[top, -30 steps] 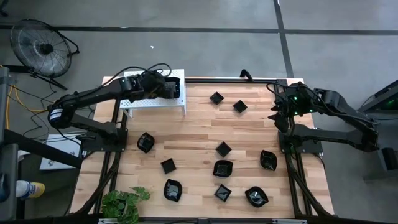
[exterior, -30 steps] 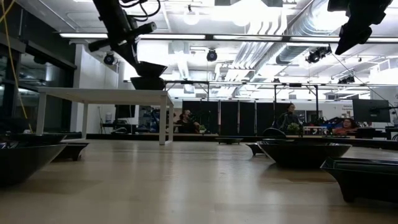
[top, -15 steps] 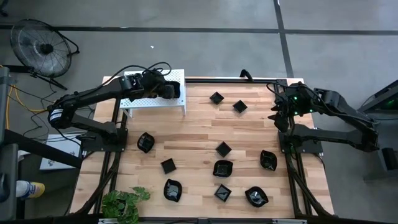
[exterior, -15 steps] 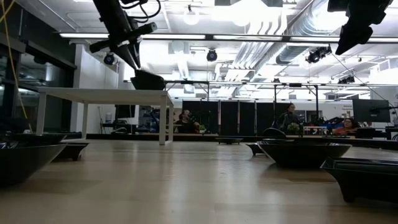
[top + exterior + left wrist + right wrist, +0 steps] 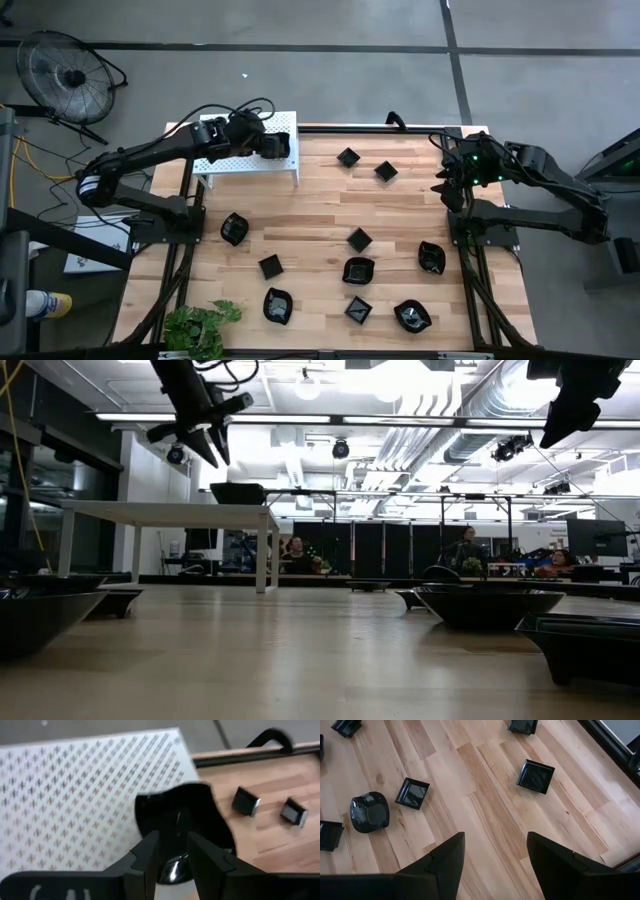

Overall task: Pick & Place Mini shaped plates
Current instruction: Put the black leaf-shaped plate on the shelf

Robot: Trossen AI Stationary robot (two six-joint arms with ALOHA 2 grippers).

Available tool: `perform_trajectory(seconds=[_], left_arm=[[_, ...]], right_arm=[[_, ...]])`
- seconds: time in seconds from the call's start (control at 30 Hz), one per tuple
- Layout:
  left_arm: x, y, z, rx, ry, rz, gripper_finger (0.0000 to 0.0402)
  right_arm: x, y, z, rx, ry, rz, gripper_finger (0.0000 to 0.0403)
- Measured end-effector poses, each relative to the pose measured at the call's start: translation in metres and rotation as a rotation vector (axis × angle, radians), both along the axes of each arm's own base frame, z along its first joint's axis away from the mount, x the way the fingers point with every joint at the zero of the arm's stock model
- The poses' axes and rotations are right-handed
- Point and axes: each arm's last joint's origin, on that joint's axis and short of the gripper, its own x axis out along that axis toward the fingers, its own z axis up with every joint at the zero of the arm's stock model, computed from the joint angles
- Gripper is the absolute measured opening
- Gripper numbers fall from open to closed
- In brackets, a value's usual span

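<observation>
The left gripper [image 5: 205, 448] hung with fingers apart just above a black mini plate [image 5: 238, 493] resting near the white perforated shelf's [image 5: 222, 163] corner. The right gripper [image 5: 495, 851], fingers spread and empty, waited over the table's [image 5: 320, 212] far right edge. No writing was legible.

Place: open-plan robotics lab or office.
Ceiling: exposed ducts [image 5: 470, 430] and strip lights.
Background: people seated at monitors [image 5: 598, 538].
Floor: grey concrete, standing fan [image 5: 62, 72] beside the wooden table [image 5: 320, 215].
</observation>
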Motion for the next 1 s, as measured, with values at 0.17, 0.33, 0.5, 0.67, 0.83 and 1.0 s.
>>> perform_trajectory(seconds=[0.17, 0.33, 0.5, 0.67, 0.83, 1.0], left_arm=[[-0.005, -0.002, 0.011, 0.075, -0.014, -0.063, 0.0100], [-0.017, -0.008, 0.026, 0.174, -0.016, -0.162, 0.0100], [-0.022, -0.021, 0.036, 0.259, 0.005, -0.310, 0.0100], [-0.016, -0.038, 0.041, 0.339, 0.023, -0.435, 0.0099], [-0.012, -0.055, 0.042, 0.384, 0.050, -0.546, 0.0099], [-0.018, -0.071, 0.047, 0.433, 0.046, -0.635, 0.0099]], right_arm=[[0.000, 0.000, 0.000, 0.011, -0.003, -0.016, 0.0209], [0.000, 0.000, 0.000, 0.033, -0.009, -0.047, 0.0209], [0.000, 0.000, 0.000, 0.067, -0.021, -0.100, 0.0209], [0.003, -0.002, 0.003, 0.095, -0.084, -0.166, 0.0209], [0.010, -0.005, 0.009, 0.113, -0.192, -0.216, 0.0209], [0.012, -0.004, 0.012, 0.172, -0.242, -0.232, 0.0209]])
